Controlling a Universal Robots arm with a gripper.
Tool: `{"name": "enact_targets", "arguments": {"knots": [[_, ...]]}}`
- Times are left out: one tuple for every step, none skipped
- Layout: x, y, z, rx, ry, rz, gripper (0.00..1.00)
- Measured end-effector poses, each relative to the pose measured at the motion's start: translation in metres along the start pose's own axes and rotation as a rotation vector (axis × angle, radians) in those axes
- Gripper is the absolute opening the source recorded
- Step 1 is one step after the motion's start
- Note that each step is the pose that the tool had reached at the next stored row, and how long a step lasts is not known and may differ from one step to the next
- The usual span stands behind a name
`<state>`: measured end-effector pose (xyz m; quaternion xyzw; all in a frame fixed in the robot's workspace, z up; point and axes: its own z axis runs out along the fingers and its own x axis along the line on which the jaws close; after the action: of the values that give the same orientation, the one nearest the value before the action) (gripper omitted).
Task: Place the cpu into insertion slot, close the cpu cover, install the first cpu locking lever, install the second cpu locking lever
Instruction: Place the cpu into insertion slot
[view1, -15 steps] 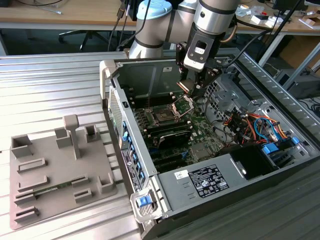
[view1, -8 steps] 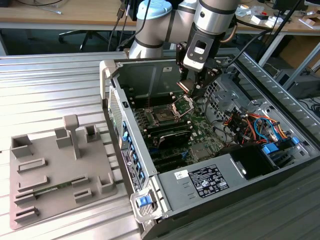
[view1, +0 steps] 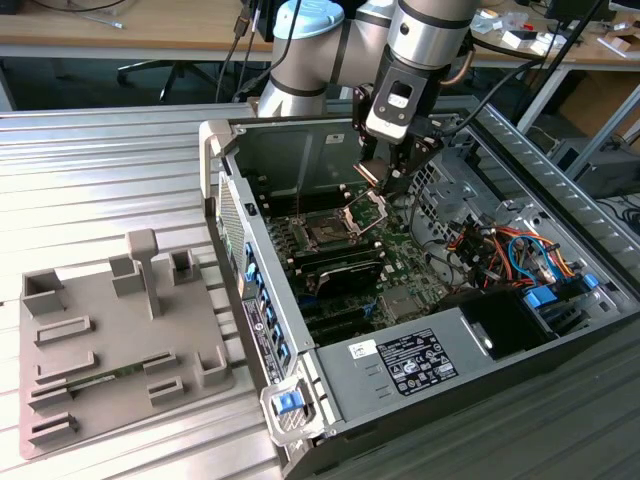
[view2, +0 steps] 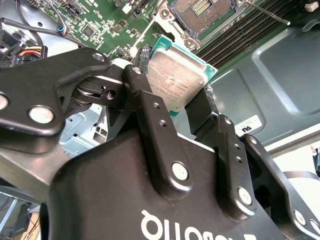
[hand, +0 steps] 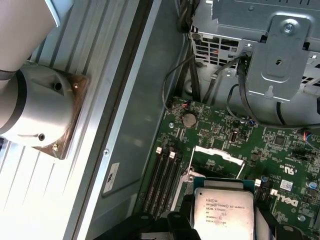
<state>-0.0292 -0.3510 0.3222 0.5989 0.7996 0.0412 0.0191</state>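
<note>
Between the fingers (view2: 150, 120), the cpu (view2: 177, 80)

Robotics lab or engineering workshop. Industrial robot arm (view1: 420, 40) over ribbed aluminium bench (view1: 100, 170); arm base (hand: 45, 115) on bolted plate in first wrist view. Desktop computer case (view1: 290, 155) lying open on bench, green motherboard (hand: 220, 125) and coloured wiring (view1: 500, 245) exposed. Grey fixture plate (view1: 90, 300) with moulded part holders beside case. Gripper (view2: 171, 81) clamped on cpu (view2: 177, 75) above board. Behind: wooden desks (view1: 130, 30) strewn with cables and small parts, office chair base (view1: 165, 70).
</note>
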Motion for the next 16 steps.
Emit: {"name": "enact_targets", "arguments": {"knots": [[0.0, 0.0, 0.0, 0.0, -0.0001, 0.001, 0.55], [0.0, 0.0, 0.0, 0.0, -0.0003, 0.003, 0.55], [0.0, 0.0, 0.0, -0.0001, -0.0004, 0.004, 0.55], [0.0, 0.0, 0.0, -0.0001, -0.0006, 0.006, 0.55], [0.0, 0.0, 0.0, -0.0002, -0.0007, 0.008, 0.55], [0.0, 0.0, 0.0, -0.0002, -0.0008, 0.009, 0.55], [0.0, 0.0, 0.0, -0.0002, -0.001, 0.01, 0.55], [0.0, 0.0, 0.0, -0.0003, -0.0011, 0.013, 0.55], [0.0, 0.0, 0.0, -0.0003, -0.0014, 0.015, 0.55], [0.0, 0.0, 0.0, -0.0003, -0.0016, 0.018, 0.55], [0.0, 0.0, 0.0, -0.0004, -0.0017, 0.019, 0.55], [0.0, 0.0, 0.0, -0.0004, -0.002, 0.022, 0.55], [0.0, 0.0, 0.0, -0.0005, -0.0022, 0.024, 0.55], [0.0, 0.0, 0.0001, -0.0005, -0.0024, 0.026, 0.55], [0.0, 0.0, 0.0001, -0.0005, -0.0024, 0.027, 0.55], [0.0, 0.0, 0.0001, -0.0006, -0.0026, 0.029, 0.55]]}}
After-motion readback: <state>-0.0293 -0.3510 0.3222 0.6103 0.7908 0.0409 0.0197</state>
